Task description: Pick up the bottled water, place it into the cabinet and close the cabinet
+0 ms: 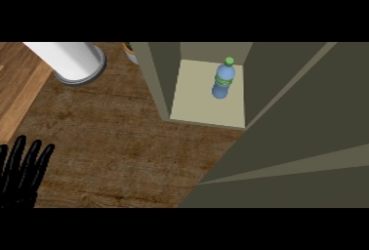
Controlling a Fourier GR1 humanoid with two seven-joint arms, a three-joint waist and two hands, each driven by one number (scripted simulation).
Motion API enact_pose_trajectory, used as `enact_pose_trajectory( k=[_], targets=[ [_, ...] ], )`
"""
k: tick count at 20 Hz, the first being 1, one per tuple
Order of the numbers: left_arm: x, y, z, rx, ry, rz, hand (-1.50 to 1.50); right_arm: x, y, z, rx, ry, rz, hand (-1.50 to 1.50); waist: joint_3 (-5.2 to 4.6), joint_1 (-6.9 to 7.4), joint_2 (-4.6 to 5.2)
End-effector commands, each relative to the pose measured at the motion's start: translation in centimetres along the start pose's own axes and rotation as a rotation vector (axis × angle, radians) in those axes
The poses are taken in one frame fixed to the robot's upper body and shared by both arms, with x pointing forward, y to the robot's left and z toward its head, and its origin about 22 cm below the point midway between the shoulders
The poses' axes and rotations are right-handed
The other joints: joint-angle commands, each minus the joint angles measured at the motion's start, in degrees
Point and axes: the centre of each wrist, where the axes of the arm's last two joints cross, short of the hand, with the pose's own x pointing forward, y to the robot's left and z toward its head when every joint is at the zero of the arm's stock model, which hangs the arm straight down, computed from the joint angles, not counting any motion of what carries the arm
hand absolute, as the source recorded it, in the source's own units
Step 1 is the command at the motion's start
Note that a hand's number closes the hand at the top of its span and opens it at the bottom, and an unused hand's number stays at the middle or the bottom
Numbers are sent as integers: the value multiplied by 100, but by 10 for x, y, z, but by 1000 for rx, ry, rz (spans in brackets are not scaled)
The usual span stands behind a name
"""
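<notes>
The bottled water [224,80] is blue with a green cap and stands upright on the pale shelf inside the olive cabinet [209,110], toward the back right. The cabinet door [302,141] fills the right side of the head view, swung partway across. My left hand [22,171] shows at the lower left edge, open with fingers straight and pointing up, far from the cabinet. No right hand shows anywhere in the view.
A white cylinder on a grey round base [75,61] stands at the back left of the brown counter [122,141]. A small pot edge [130,50] peeks out beside the cabinet's left wall. A lighter wood strip [18,83] runs along the left.
</notes>
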Motion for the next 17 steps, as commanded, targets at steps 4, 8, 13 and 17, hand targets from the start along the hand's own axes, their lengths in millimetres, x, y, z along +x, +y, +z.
enact_pose_trajectory(
  k=[4,8,13,17],
  targets=[
    [0,-1,-4,-26,-14,16,-150,-12,-36,-54,-306,-15,-91,150,23,133,17],
    [2,0,-4,-13,9,23,-150,-4,-58,-99,-397,-20,-101,150,44,174,-26],
    [-3,2,-5,-16,12,31,-150,12,-83,-161,-441,2,-108,150,53,171,-28],
    [-2,4,-2,-14,17,26,-150,10,-93,-204,-473,21,-108,150,61,94,-73]
  ],
)
